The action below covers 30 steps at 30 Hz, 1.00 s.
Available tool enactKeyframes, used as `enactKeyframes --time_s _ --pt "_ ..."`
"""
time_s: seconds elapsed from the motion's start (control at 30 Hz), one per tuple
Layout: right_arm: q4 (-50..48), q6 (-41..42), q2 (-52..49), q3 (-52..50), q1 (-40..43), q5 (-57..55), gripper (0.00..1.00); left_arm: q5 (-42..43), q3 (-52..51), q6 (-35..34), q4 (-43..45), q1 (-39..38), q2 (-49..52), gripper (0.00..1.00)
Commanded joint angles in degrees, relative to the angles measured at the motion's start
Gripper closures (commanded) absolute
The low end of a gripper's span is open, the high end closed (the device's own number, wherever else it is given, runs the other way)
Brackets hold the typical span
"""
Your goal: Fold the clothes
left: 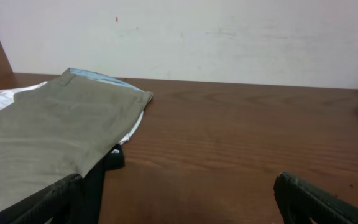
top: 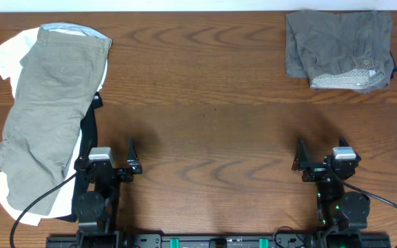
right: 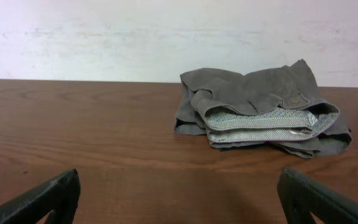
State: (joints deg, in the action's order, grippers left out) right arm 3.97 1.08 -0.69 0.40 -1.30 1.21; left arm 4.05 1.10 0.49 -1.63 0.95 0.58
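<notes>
Well ahead of the right fingers [right: 48, 199], grey shorts [right: 253, 93] (folded)

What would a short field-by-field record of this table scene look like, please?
surface: wooden table
left side: khaki-olive shorts lying flat on a white garment, with a dark piece under the right edge
far right corner: dark grey shorts, roughly folded, speckled waistband lining showing
left gripper: open, holding nothing
right gripper: open, holding nothing, well apart from the dark grey shorts
</notes>
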Motion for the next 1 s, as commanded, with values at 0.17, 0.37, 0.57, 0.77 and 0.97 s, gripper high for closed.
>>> enactKeyframes --time_s 0.17,0.37,0.57,0.77,0.97 --pt "0.3 0.8 0.3 -0.1 0.4 -0.5 0.01 -0.2 -0.9 1.0 -2.2 -0.2 -0.3 0.02" --pt "0.3 0.8 0.3 -0.1 0.4 -0.5 0.01 -0.3 -0.9 1.0 -2.2 -0.2 -0.3 0.02" --pt "0.3 0.8 0.3 -0.1 0.4 -0.5 0.01 -0.3 -0.9 1.0 -2.2 -0.2 -0.3 0.02" --pt "0.3 0.8 0.3 -0.1 0.4 -0.5 0.01 -0.3 -0.9 1.0 -2.2 -0.2 -0.3 0.02" --pt "0.3 0.8 0.3 -0.1 0.4 -0.5 0.01 -0.3 -0.9 1.0 -2.2 -0.2 -0.3 0.02"
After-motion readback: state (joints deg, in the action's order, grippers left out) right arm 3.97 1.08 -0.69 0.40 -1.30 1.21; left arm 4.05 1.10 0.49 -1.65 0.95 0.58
